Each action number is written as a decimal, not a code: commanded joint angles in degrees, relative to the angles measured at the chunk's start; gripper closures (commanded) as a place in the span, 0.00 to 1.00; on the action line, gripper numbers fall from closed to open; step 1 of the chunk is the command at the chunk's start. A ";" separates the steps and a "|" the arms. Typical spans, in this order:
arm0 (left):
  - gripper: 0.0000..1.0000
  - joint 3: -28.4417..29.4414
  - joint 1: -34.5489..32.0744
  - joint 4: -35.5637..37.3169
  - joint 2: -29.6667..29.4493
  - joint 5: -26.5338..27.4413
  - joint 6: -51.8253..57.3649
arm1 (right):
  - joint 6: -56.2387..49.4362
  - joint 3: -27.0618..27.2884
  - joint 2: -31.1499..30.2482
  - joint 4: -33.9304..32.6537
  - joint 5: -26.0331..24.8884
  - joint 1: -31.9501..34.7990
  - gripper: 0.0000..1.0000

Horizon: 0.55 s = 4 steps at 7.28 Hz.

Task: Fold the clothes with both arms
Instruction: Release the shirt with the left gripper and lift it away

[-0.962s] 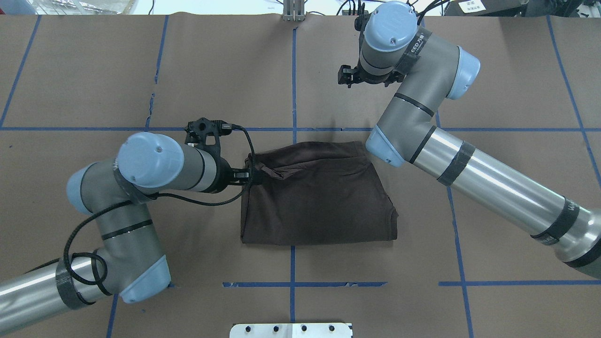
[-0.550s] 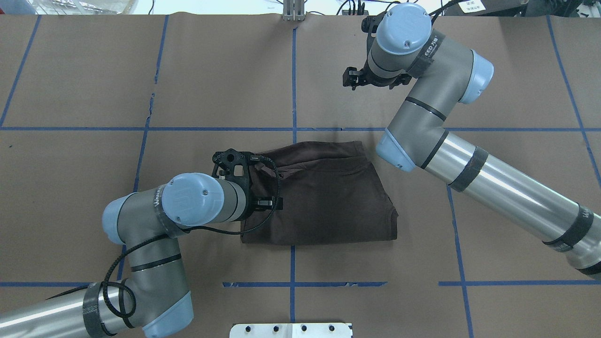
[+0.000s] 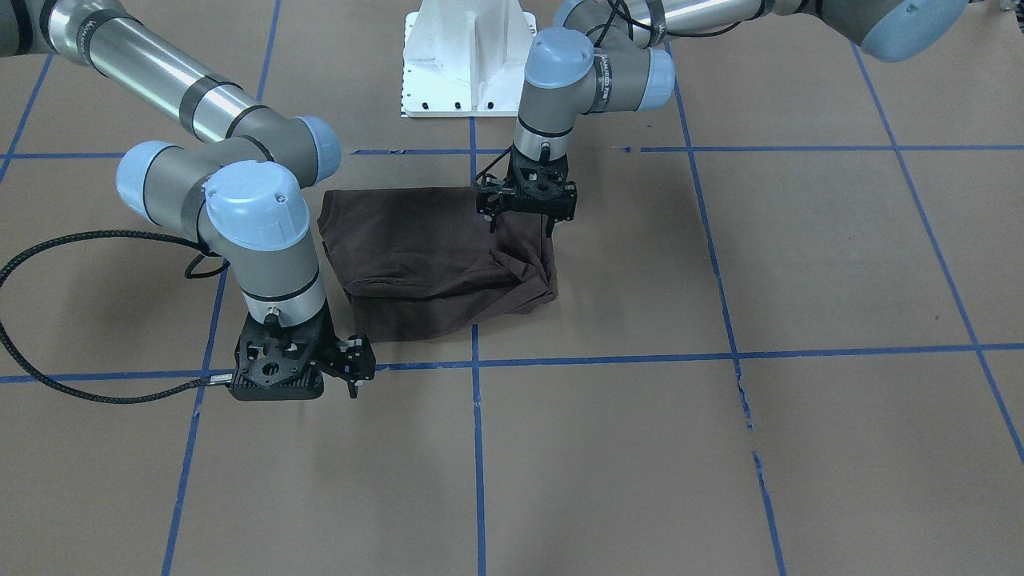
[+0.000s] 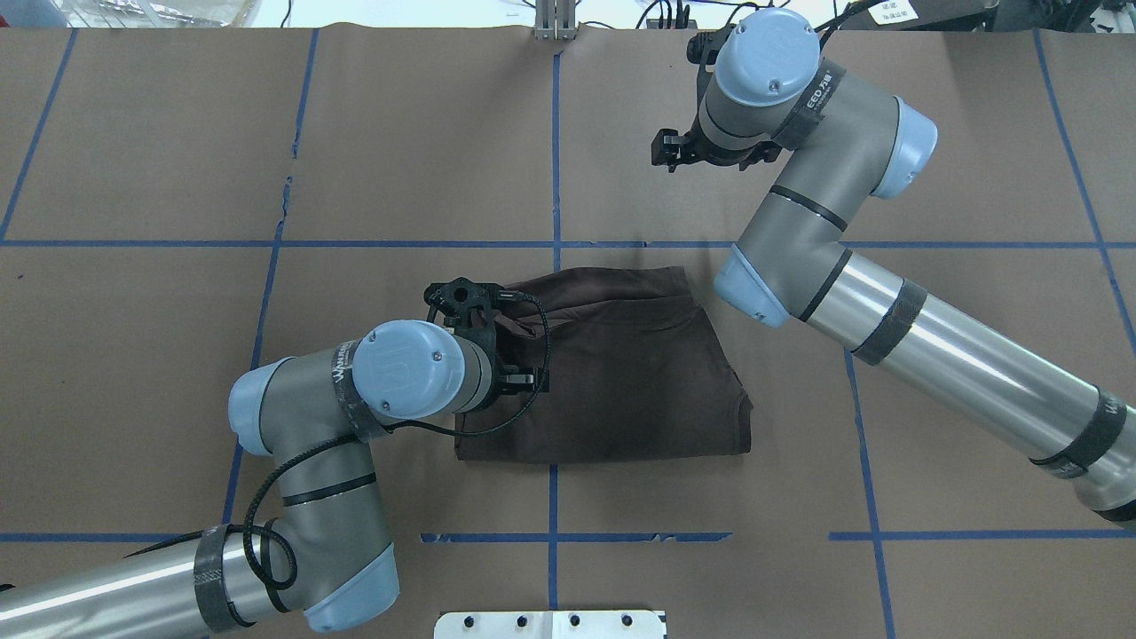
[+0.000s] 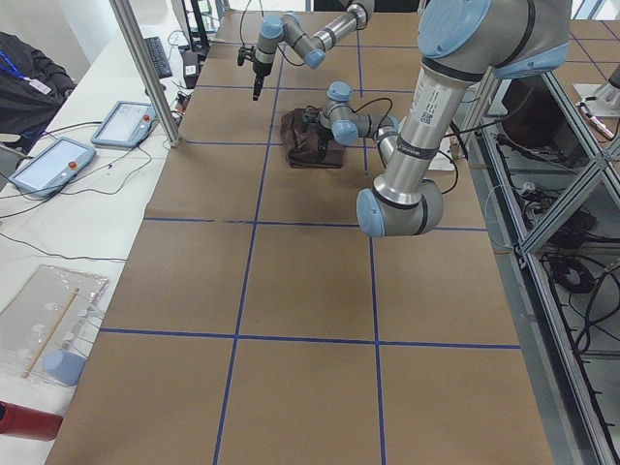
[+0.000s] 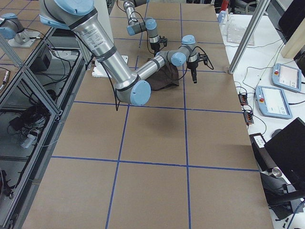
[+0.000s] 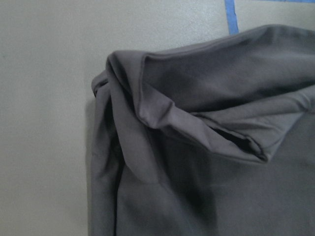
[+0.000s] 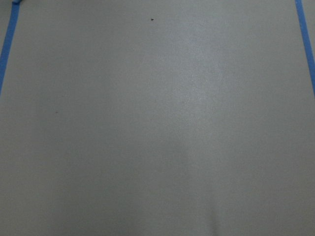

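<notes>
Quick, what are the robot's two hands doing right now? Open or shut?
Left gripper: open over the T-shirt, holding nothing.
Right gripper: open over the bare table, holding nothing.

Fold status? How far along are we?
Not quite done: the T-shirt lies folded into a compact block on the table.
In hand: the left gripper hovers open over the shirt's rumpled corner, holding nothing. The right gripper is off the cloth, over bare table.
Left: that corner is bunched, so it likely needs flattening, perhaps one more fold.
</notes>
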 commanded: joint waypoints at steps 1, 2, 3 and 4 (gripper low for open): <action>0.00 4.41 -1.86 -0.22 -3.26 0.01 0.00 | -0.09 -0.02 -0.10 0.00 0.00 0.00 0.00; 0.00 6.08 -3.44 -0.49 -4.24 -0.08 0.00 | -0.09 -0.03 -0.10 0.00 0.00 0.00 0.00; 0.00 7.84 -5.54 -1.71 -4.77 -0.08 -0.09 | -0.09 -0.03 -0.10 0.00 0.00 0.00 0.00; 0.00 11.25 -8.69 -2.33 -6.52 -0.25 0.09 | -0.09 0.06 -0.10 0.00 0.00 0.09 0.00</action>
